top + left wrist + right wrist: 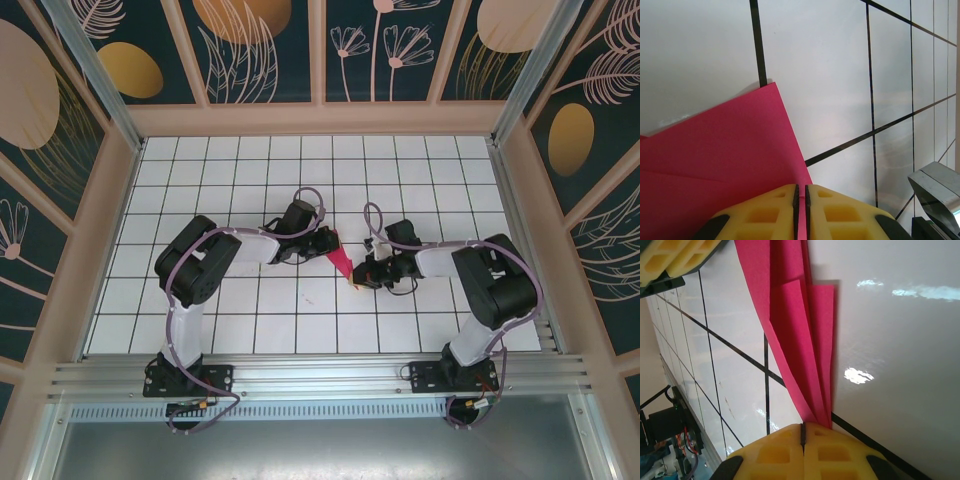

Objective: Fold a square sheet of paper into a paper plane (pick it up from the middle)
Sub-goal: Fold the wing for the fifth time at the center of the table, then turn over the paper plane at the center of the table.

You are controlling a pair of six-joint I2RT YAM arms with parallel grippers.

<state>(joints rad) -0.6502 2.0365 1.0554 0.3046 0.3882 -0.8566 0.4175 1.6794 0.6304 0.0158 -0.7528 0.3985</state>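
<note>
The magenta-red sheet of paper [341, 261] is folded into a narrow pointed shape and lies between my two grippers at mid-table. My left gripper [330, 243] is shut on its wide end. In the left wrist view a thin red edge runs between the yellow pads [801, 200], and the paper [725, 165] spreads flat to the left. My right gripper [360, 275] is at the pointed end. In the right wrist view its jaws [802, 429] are shut with no red in the seam. The paper's layers [790, 315] converge and slip behind the right-hand fingertip [835, 440].
The white table with black grid lines [300, 160] is bordered on three sides by dark patterned walls in tan frames [110, 230]. The left gripper's yellow fingers [670, 257] show at the top left of the right wrist view. A dark metal part [935, 195] sits at the lower right of the left wrist view.
</note>
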